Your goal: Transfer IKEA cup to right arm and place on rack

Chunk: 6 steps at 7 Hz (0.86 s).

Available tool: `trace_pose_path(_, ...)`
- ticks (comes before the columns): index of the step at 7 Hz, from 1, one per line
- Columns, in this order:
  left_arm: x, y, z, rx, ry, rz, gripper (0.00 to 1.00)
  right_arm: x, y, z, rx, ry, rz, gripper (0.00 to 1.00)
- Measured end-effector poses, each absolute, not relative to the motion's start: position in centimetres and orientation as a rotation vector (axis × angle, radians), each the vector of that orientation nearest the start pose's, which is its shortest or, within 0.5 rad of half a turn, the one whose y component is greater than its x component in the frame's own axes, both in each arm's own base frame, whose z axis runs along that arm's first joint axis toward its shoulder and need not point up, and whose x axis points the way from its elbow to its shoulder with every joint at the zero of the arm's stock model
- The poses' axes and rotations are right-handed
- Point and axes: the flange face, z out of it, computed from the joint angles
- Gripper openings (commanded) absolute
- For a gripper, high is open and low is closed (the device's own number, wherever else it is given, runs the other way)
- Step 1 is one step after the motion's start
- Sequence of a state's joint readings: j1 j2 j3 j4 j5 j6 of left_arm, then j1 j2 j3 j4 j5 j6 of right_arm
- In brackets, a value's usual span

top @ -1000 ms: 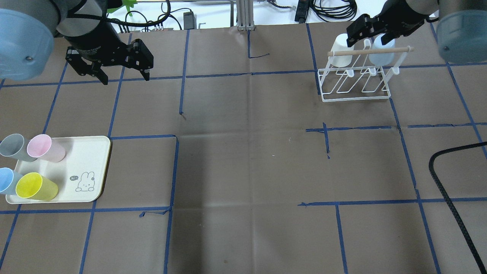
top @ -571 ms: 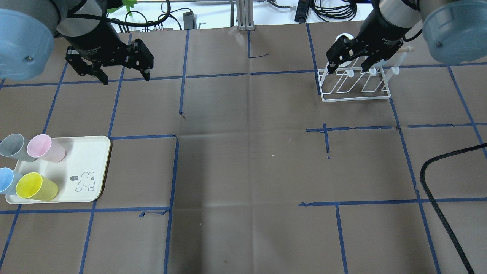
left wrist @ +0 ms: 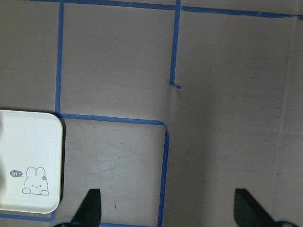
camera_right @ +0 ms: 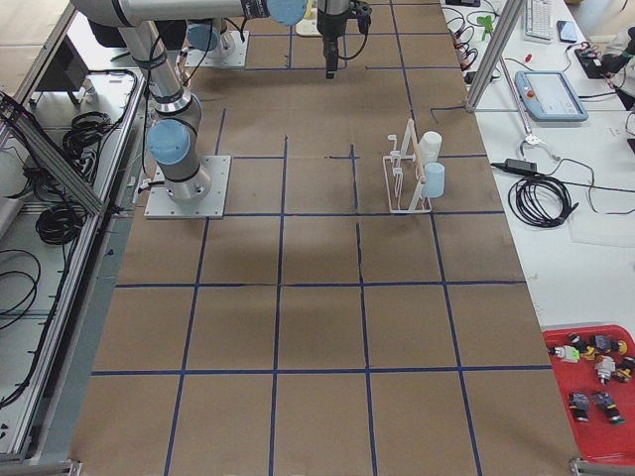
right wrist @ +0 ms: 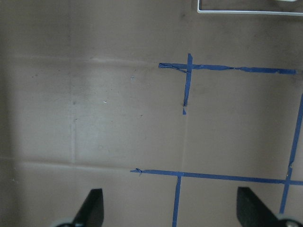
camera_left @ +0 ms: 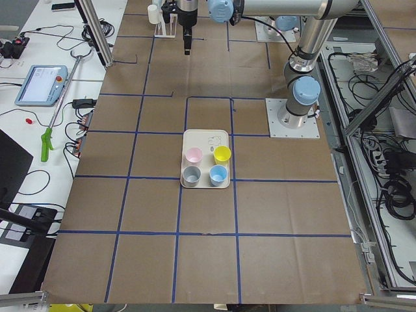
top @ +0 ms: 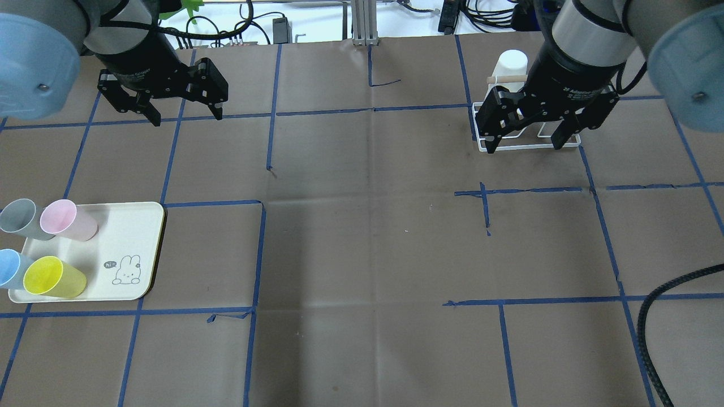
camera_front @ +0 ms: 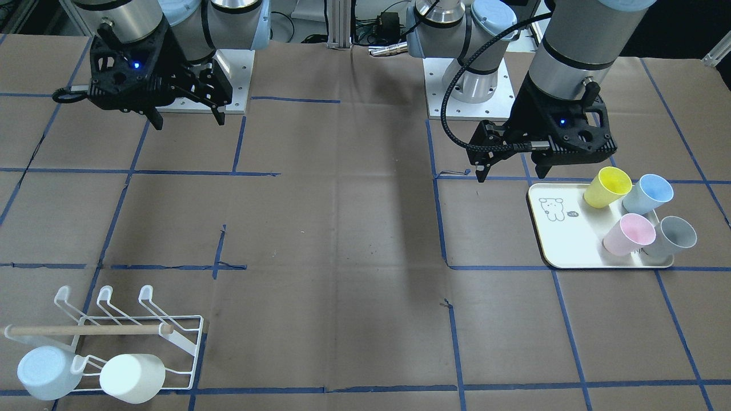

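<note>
Four cups stand on the cream tray at the near left: yellow, pink, grey and pale blue. My left gripper hangs open and empty above the table, beyond the tray and apart from the cups. The white wire rack with its wooden dowel holds a white cup and a pale blue cup. My right gripper is open and empty, high above the table, well to the robot's side of the rack, hiding most of it in the overhead view.
Blue tape lines grid the brown table cover. A thick black braided cable loops over the near right corner. The left wrist view shows the tray's corner; the right wrist view shows the rack's base wire.
My right gripper has drawn back from the cups on the rack toward the robot's side, open throughout. The black cable shifted with it. The left arm has not moved.
</note>
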<state>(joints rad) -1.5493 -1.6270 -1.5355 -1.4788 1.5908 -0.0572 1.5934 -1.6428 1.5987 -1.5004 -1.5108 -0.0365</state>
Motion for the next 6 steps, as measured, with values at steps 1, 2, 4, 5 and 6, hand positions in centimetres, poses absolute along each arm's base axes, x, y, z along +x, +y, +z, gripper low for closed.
trace_pose_path(1, -12.0, -52.5, 48.6, -0.125, 3.118, -0.111, 0.99, 14.7, -45.0, 50.4, -0.082, 3.106, 0.050, 1.00)
trace_pose_path(2, -12.0, -52.5, 48.6, -0.126, 3.119, -0.111, 0.99, 14.6, -44.9, 50.3, -0.075, 3.122, 0.063, 1.00)
trace_pose_path(4, -12.1, -52.5, 48.6, -0.126, 3.119, -0.110, 0.99, 14.5, -44.9, 49.8, -0.020, 3.133, 0.077, 1.00)
trace_pose_path(5, -12.1, -52.6, 48.6, -0.126, 3.119, -0.109, 0.99, 14.5, -44.8, 49.2, -0.001, 3.133, 0.085, 1.00)
trace_pose_path(6, -12.1, -52.6, 48.5, -0.128, 3.120, -0.109, 0.99, 14.5, -44.4, 48.4, 0.007, 3.132, 0.106, 1.00)
